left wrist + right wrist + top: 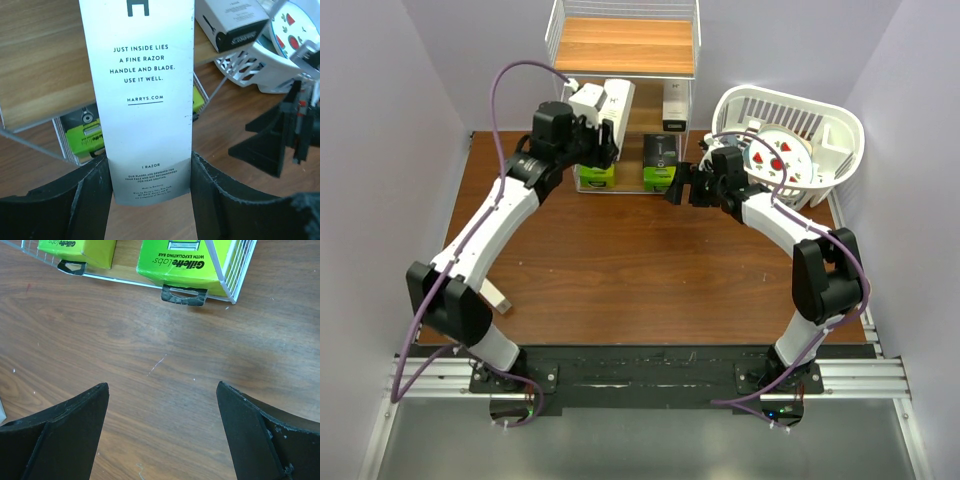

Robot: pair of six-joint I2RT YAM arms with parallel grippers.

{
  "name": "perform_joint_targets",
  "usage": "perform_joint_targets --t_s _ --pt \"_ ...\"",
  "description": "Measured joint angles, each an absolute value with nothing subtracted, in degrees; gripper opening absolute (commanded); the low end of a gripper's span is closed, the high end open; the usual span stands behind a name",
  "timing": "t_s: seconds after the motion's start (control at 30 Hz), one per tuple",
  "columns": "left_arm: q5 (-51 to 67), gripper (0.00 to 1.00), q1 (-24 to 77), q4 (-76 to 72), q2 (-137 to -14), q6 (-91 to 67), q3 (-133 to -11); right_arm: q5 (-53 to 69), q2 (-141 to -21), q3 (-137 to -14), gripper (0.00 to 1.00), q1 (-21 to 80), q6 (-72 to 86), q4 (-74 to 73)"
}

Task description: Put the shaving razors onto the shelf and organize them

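My left gripper (588, 140) is shut on a slim white razor carton (588, 103), holding it at the front of the shelf (625, 45). In the left wrist view the carton (145, 90) sits clamped between both fingers (90, 195). A second white carton (619, 103) lies beside it on the middle tier. Two black packs with lime-green ends (596, 172) (659, 165) lie on the bottom tier. They also show in the right wrist view (180, 262) (80, 250). My right gripper (682, 186) is open and empty above the bare table in front of the shelf (162, 395).
A white slatted basket (830, 125) holding a watermelon-patterned plate (778, 155) stands right of the shelf. A black-and-white box (674, 108) sits on the shelf's right side. A small white box (498, 298) lies by the left arm. Walls close in on both sides.
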State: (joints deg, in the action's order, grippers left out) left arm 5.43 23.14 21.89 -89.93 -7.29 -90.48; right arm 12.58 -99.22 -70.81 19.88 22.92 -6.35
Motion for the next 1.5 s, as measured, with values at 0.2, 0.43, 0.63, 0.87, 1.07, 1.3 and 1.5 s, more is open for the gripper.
perform_joint_targets --t_s 0.2,0.43,0.63,0.87,1.07,1.3,1.5 --pt "4.19 0.43 23.14 20.05 -99.35 -7.40 -97.10 12.27 -98.32 -70.57 0.94 19.88 22.61 -6.35" --pt "2.48 0.43 23.18 19.29 -106.69 -7.99 -103.37 11.44 -96.16 -69.06 0.95 19.88 22.33 -6.35" --pt "0.69 0.46 23.44 16.99 -107.92 -8.40 -106.69 11.27 -95.15 -67.94 0.95 19.86 22.22 -6.35" --pt "-1.76 0.53 24.56 15.84 -109.23 -8.67 -107.85 11.16 -95.15 -67.66 0.95 19.86 22.22 -6.35" --pt "-3.44 0.65 25.54 14.79 -112.03 -9.08 -110.21 11.05 -95.15 -67.46 0.95 19.86 22.22 -6.33" --pt "-3.88 0.72 25.69 14.22 -112.16 -9.61 -110.48 11.03 -95.15 -66.65 0.96 19.81 22.24 -6.07" --pt "-3.75 0.76 25.91 14.17 -112.07 -9.89 -110.45 11.05 -95.15 -66.37 0.96 19.81 22.24 -5.91"
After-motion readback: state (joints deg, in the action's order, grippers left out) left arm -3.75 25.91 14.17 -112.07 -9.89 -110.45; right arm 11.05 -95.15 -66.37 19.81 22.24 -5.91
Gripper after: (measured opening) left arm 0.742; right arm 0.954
